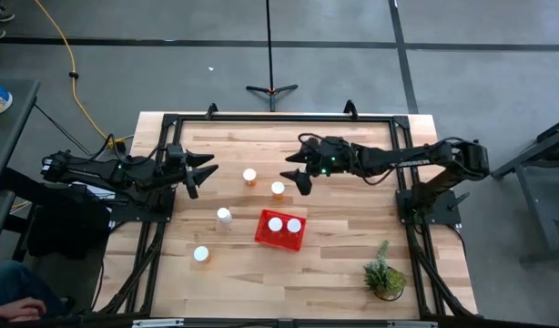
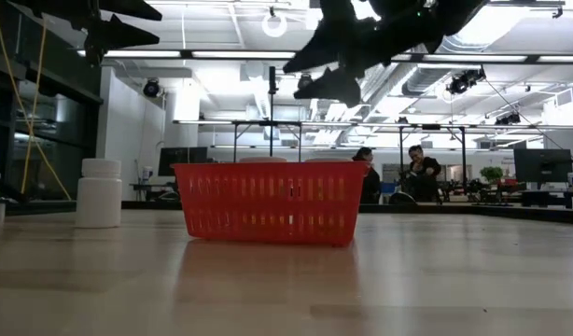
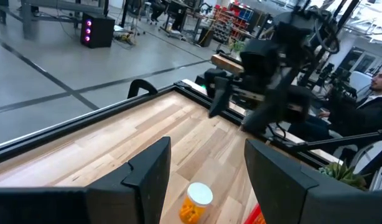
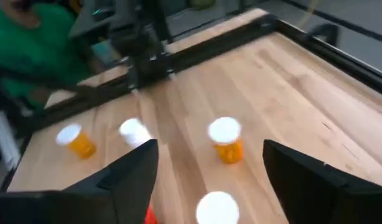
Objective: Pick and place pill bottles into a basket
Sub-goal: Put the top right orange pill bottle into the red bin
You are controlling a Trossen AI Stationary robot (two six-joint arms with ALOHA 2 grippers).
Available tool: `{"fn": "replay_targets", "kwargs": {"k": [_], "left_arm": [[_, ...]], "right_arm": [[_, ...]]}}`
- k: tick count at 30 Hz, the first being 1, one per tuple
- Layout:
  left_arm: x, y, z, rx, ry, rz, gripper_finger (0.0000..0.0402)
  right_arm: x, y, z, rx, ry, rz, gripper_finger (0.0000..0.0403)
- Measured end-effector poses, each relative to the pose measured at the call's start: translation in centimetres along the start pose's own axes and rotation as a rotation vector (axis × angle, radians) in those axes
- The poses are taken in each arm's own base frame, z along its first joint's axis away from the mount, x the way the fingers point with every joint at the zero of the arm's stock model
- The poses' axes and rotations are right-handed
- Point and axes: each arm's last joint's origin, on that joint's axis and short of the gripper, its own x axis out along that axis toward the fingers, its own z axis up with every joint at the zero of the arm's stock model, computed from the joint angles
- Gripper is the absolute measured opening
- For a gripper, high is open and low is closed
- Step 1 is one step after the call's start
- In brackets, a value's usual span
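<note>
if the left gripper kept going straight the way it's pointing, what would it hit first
Probably the right arm across from the open left gripper; the left wrist view shows an orange pill bottle between the fingers, though the gripper is high enough to pass over it.

Two dark, almost black arms, made of chunky joined parts. Left arm (image 1: 106,169) long and lumpy, with black cables trailing off its back end and a tiny green light near the wrist. Right arm (image 1: 398,159) the same dark colour, also with a small green light, near the wrist. Left gripper (image 1: 207,173) and right gripper (image 1: 291,176) both black. Two flat, pointed fingers (image 3: 147,171) on each. Finger faces smooth and plain, with angled edges.
</note>
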Motion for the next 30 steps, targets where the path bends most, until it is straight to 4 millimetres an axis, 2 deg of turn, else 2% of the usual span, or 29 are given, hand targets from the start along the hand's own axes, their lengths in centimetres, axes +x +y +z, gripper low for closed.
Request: {"fn": "replay_targets", "kwargs": {"k": [6, 11, 22, 30], "left_arm": [[0.0, 0.0, 0.0, 0.002, 0.0, 0.003, 0.0239], [0.0, 0.0, 0.0, 0.002, 0.0, 0.003, 0.0239], [0.0, 0.0, 0.0, 0.002, 0.001, 0.003, 0.0239], [0.0, 0.0, 0.0, 0.002, 0.0, 0.002, 0.0239]], "right_arm": [[1.1, 1.3, -0.6, -0.145, 0.141, 0.02, 0.0316], [3.2, 2.2, -0.6, -0.233, 0.24, 0.03, 0.032], [7.8, 1.7, -1.1, -0.23, 0.494, -0.014, 0.0321], [9.6, 1.6, -2.0, -0.286, 0.548, -0.006, 0.0321]]}}
